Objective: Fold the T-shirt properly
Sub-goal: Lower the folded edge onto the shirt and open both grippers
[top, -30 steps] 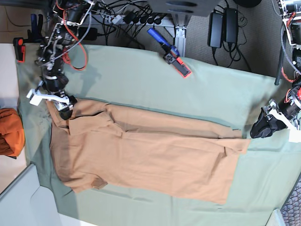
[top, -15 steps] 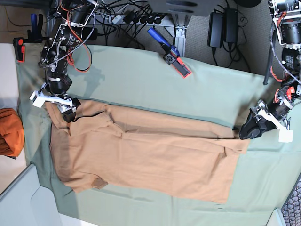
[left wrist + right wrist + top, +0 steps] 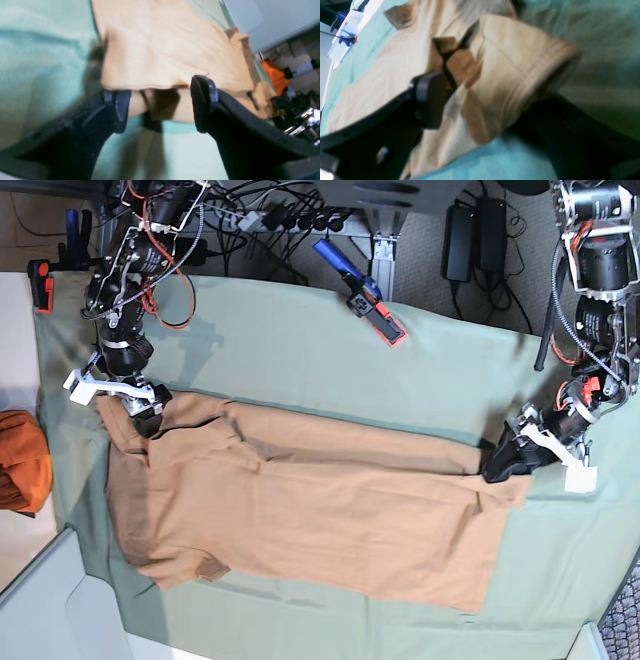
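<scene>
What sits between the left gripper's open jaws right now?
In the left wrist view, the left gripper straddles the tan-orange cotton T-shirt's edge, over the sage-green cloth.

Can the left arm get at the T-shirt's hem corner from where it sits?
Probably yes. The left gripper is open with the T-shirt edge lying between its fingers, on the green cloth. Nothing else sits in the gap.

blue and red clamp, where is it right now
In the base view the blue and red clamp lies at top centre, on the far edge of the sage-green cloth, beyond the T-shirt and just below the cables.
</scene>
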You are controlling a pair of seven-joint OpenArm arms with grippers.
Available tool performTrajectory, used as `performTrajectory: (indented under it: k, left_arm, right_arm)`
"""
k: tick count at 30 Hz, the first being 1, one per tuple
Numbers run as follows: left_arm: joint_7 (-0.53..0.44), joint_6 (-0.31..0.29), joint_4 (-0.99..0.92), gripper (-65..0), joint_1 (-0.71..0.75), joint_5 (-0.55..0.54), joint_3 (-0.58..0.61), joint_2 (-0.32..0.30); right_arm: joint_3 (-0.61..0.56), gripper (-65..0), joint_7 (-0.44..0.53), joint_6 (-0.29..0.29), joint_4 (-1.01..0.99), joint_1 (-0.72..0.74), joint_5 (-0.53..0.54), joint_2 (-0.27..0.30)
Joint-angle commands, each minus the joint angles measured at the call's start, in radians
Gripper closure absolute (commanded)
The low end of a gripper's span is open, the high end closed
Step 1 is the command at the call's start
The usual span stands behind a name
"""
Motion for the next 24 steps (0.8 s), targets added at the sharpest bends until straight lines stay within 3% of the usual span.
performTrajectory:
  k: [1,8,20,24]
  left_arm:
    - [-0.018,-0.016,-0.004,-40.8,-0.025,-0.018,-0.002,-0.009]
    - [-0.066,-0.016,-0.031,-40.8,-0.029,0.068,-0.003,-0.012]
    - [-0.061,-0.016,-0.029,-40.8,-0.029,0.085,-0.043,-0.034]
    - [-0.012,-0.016,-0.017,-40.8,-0.029,0.066,-0.041,-0.038]
  right_arm:
    - [-0.003,-44.1,-0.042,0.077,0.004,-0.003,0.0,0.0]
    - [-0.003,-44.1,-0.042,0.077,0.004,-0.003,0.0,0.0]
    - [-0.003,-44.1,-0.042,0.077,0.004,-0.003,0.0,0.003]
    - [-0.003,-44.1,-0.042,0.077,0.004,-0.003,0.0,0.003]
